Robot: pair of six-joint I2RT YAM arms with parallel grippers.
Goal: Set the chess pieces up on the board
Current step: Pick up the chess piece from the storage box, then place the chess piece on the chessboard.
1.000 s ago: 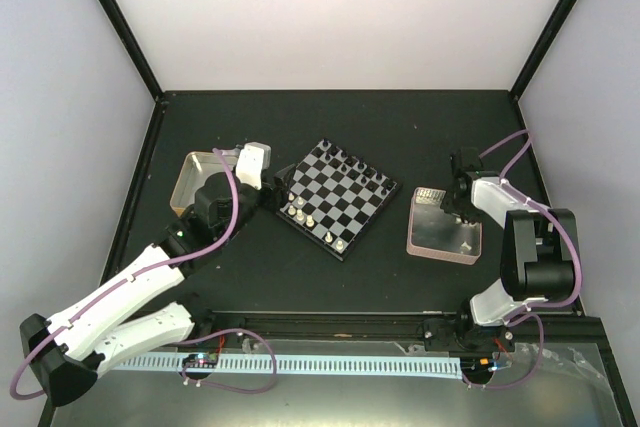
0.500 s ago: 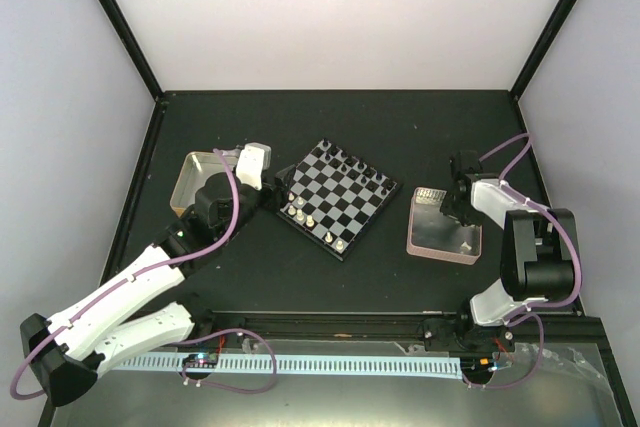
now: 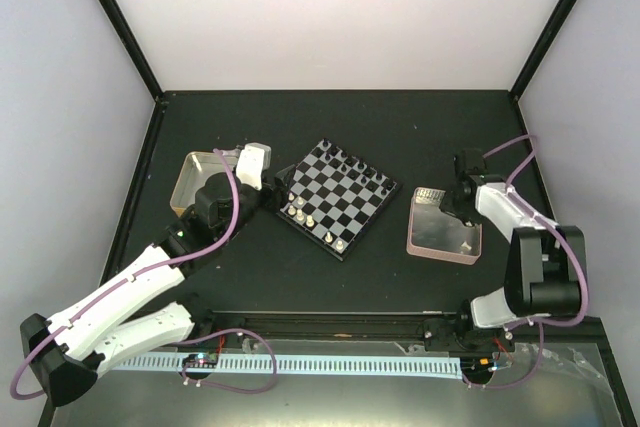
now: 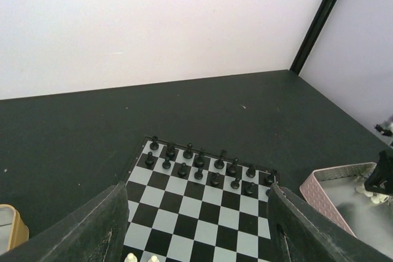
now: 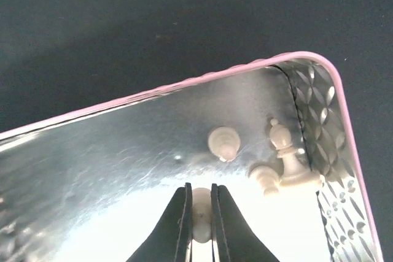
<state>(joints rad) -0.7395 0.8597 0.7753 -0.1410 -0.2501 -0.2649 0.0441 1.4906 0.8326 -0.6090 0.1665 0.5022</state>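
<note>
Right gripper (image 5: pixel 201 196) closed on a white piece (image 5: pixel 201 218) inside the tray (image 5: pixel 153 99); a straight lift is advised so pieces (image 5: pixel 222 142) just ahead are not knocked.

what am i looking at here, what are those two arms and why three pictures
These are two robot arms bolted at the near edge of a black table, each ending in a two-finger gripper. The wide picture comes from a fixed camera above and behind them. The other two come from cameras on the wrists, so each shows its own fingers. On the table lie a small black-and-grey chessboard, a pink-rimmed metal tray and a yellow-rimmed metal tin. Along one edge of the board stand tiny black chess pieces, and near the opposite edge a few cream ones. The left gripper hangs open by the board, holding nothing. The right gripper is down in the tray, shut on a tiny cream chess piece, with more cream pieces lying in the tray's corner.
</note>
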